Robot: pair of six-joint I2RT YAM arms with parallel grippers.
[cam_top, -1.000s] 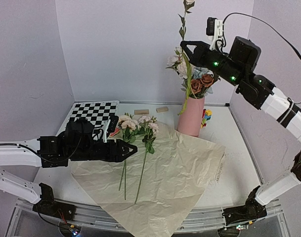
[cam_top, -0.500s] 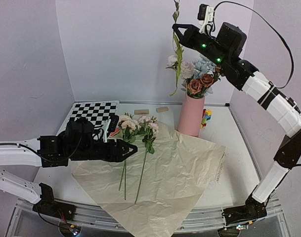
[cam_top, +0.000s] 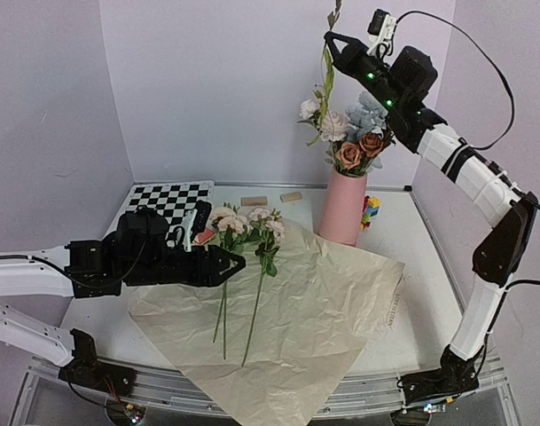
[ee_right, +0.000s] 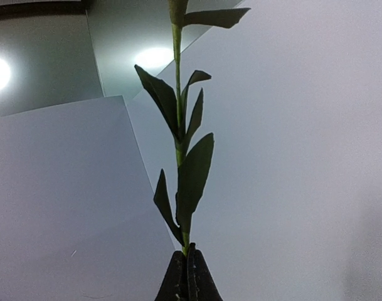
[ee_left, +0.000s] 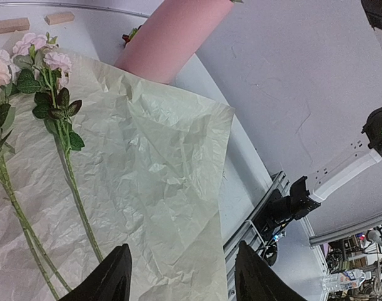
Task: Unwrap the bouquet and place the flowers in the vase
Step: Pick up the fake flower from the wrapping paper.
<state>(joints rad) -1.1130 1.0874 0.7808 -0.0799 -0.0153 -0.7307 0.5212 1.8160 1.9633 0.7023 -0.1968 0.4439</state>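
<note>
1. The right fingers [ee_right: 179,282] are pressed together on a leafy stem [ee_right: 177,75], held high above the vase [cam_top: 342,209].
2. The step in hand looks like lowering this stem into the mouth. Keep it upright and steer its lower end into a gap among the blooms [cam_top: 349,142] standing there. Descend slowly and let go only once it is seated.
3. The left fingers [ee_left: 115,279] are spread and empty over the paper [ee_left: 147,157], beside the pink flowers [cam_top: 252,226] lying on it.
</note>
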